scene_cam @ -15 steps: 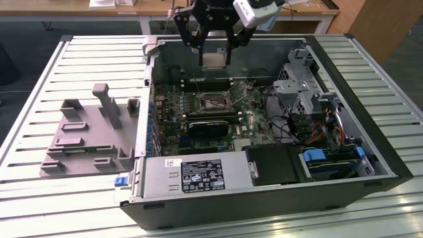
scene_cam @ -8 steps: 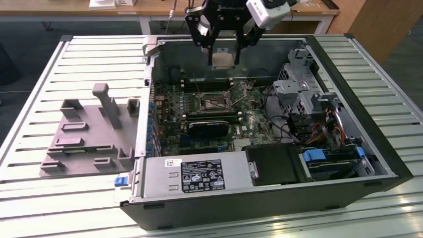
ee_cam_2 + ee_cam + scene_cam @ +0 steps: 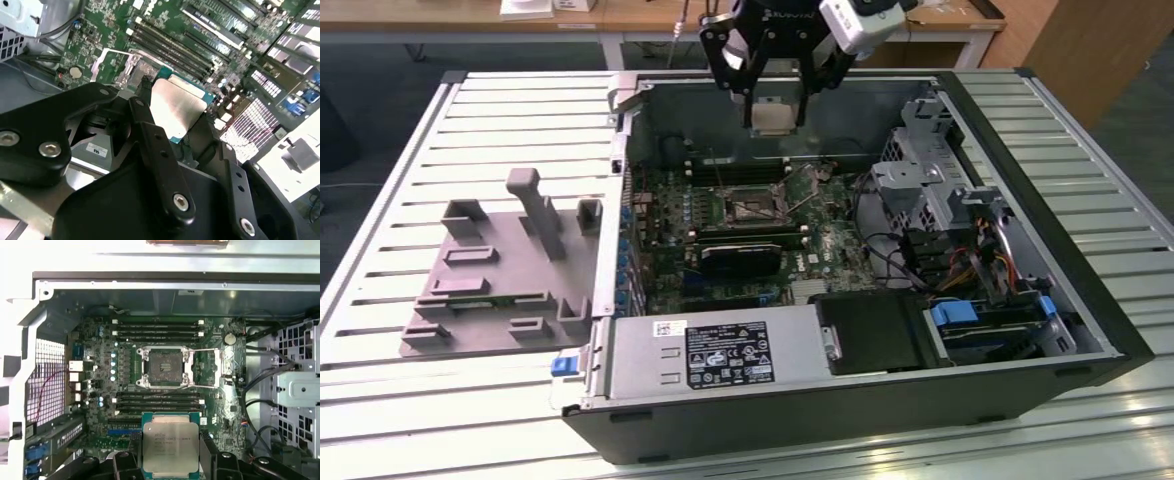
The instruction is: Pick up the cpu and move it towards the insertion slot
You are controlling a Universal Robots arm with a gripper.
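At the exterior view's left, the grey fixture plate with its raised blocks sits on the slatted tabletop, beside the open computer case. Further right, above the far wall of the case, the gripper hangs with its black fingers pinching the cpu by two opposite edges. The chip is clear of the board and lifted well above it.

In the second wrist view the cpu shows its shiny metal top and thin green rim, clamped between the fingers and tilted relative to the motherboard behind it.

In the first wrist view the cpu sits near the picture's lower edge, while the insertion slot, a dark square socket inside its silvery bracket with a thin lever swung aside, lies further in, with a bank of long memory slots between them.

To do this step well, the carry likely calls for a steady grip on the edges, the chip kept level and square to the socket, and enough height to clear the memory slots and the cables at the right.
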